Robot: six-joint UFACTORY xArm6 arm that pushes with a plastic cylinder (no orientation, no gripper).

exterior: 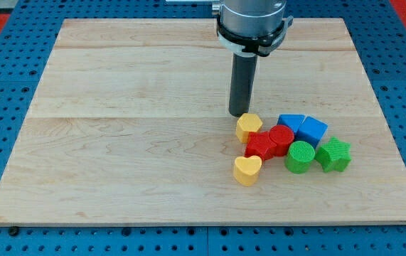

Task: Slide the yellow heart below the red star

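Observation:
The yellow heart [247, 170] lies on the wooden board [131, 142], just below and left of the red star [262, 146], touching or almost touching it. My tip [239, 114] is above the cluster, right at the top edge of a yellow hexagon block [249, 127], which sits at the star's upper left. The rod rises straight to the arm's silver flange at the view's top.
A red cylinder [281, 138] sits right of the star. Two blue blocks [290, 123] [311, 131] lie at the cluster's upper right. A green cylinder [301, 157] and a green star [333, 155] lie at its lower right. A blue pegboard surrounds the board.

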